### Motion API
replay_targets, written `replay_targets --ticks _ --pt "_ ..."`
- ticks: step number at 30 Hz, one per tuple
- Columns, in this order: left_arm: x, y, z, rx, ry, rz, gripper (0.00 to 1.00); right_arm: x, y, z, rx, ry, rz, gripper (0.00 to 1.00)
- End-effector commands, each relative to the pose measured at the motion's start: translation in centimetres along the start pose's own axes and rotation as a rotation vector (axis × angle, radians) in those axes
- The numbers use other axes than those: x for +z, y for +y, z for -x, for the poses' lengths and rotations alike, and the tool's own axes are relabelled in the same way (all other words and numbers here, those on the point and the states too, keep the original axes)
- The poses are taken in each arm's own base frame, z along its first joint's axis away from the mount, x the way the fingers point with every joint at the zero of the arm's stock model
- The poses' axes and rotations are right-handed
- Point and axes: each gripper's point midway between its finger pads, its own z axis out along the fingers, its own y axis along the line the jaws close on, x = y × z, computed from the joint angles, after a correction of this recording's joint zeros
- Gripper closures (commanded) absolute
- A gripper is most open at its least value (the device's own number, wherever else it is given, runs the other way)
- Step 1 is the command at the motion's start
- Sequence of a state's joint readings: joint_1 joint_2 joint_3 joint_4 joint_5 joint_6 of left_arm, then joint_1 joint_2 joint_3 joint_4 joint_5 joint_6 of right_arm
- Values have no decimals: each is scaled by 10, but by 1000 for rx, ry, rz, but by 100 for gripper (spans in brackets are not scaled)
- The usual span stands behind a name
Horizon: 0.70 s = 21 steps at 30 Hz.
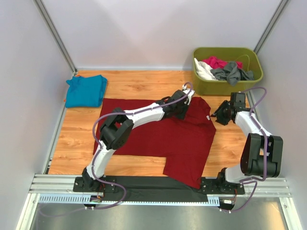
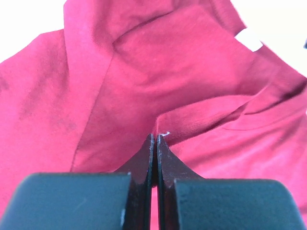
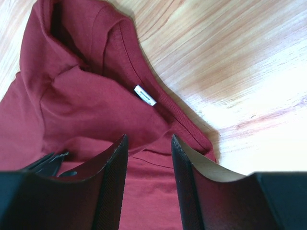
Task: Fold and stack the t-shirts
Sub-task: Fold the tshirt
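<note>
Dark red cloth covers most of the middle of the top view: the dark red shirt [image 1: 163, 139] lies spread on the wooden worktop [image 1: 139, 84], its lower edge hanging over the near rail at the bottom of the frame. The teal-blue shirt [image 1: 86, 90] sits folded at the upper left, well apart from it. A green bin [image 1: 228, 72] at the upper right holds pink, white and grey garments.

The left hand [image 1: 181, 109] reaches across the red shirt to its upper right part. In its own view the left hand [image 2: 156, 139] has its fingers pressed together, pinching a raised fold of the fabric. The right hand [image 1: 218, 114] hangs just beside the shirt's right edge, fingers a narrow way apart and holding nothing [image 3: 148, 141]. Beyond them the collar shows a small white label [image 3: 145, 95].
</note>
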<state>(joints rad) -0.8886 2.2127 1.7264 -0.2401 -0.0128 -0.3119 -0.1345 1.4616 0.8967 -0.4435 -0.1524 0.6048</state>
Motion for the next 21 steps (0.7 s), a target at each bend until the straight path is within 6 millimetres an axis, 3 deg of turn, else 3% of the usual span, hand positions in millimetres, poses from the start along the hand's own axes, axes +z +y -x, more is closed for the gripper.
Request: replay_targets --ticks 1,7,15,18,19,21 --pt "-24 -19 35 -8 -103 -70 100 4 3 4 -6 -10 26 57" --pt "-32 -26 29 -17 -95 -113 100 6 2 3 -6 -8 24 57" --pt "-33 -24 2 -27 -42 -125 99 15 -1 -6 -4 36 23 58" --pt "-35 -28 -4 -23 -27 -154 73 17 -1 -7 -5 45 28 58" --pt "-35 -31 -6 -21 -26 -171 57 18 -1 -8 -4 49 26 58" --pt "-37 -33 -7 -23 -25 -184 48 20 -1 -9 -6 54 28 59"
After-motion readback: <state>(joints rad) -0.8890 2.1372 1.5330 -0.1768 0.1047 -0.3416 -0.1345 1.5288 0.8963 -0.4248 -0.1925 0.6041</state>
